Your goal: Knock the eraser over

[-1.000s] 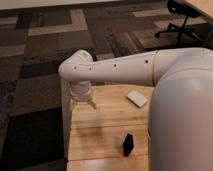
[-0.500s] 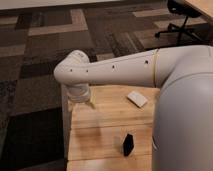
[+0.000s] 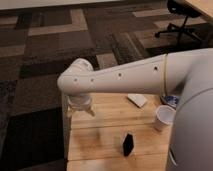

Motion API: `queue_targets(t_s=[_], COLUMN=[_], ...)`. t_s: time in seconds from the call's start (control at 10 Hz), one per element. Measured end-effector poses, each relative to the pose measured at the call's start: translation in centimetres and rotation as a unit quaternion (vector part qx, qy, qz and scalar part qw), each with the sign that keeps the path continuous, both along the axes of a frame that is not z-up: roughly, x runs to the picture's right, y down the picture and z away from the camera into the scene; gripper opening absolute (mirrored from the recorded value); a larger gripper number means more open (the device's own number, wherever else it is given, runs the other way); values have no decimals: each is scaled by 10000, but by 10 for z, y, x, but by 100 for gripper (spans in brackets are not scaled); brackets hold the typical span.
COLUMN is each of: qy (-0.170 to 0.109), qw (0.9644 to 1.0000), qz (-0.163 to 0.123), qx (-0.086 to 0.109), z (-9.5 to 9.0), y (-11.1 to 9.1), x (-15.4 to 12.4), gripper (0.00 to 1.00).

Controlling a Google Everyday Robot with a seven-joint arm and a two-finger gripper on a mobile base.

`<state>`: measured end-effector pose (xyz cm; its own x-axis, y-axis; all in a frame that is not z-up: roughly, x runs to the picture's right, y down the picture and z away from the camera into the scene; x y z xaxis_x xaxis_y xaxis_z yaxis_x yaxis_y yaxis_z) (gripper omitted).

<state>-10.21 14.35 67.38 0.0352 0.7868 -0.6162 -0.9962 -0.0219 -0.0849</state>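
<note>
Eraser (image 3: 128, 144) stands upright near the front edge of the tabletop (image 3: 100, 135), about midway along it. The gripper (image 3: 80, 112) hangs over the far left corner, well apart; whether its claw is wide or narrow cannot be told.

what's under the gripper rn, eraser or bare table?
Only bare wooden table: the gripper hangs over its far left corner. The eraser stands upright off to the right, nearer the camera. The arm covers part of the table's far edge.
</note>
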Motion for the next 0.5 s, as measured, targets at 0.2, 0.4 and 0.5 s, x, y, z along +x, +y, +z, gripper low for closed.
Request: queue_targets(t_s=[0.2, 0.4, 0.5], qy=[58, 123, 168], qw=[9998, 9992, 9988], qz=[169, 327, 404], qx=[-95, -205, -228], z=[-3, -5, -5], y=[15, 33, 39], x=[11, 24, 32], gripper=[65, 65, 65])
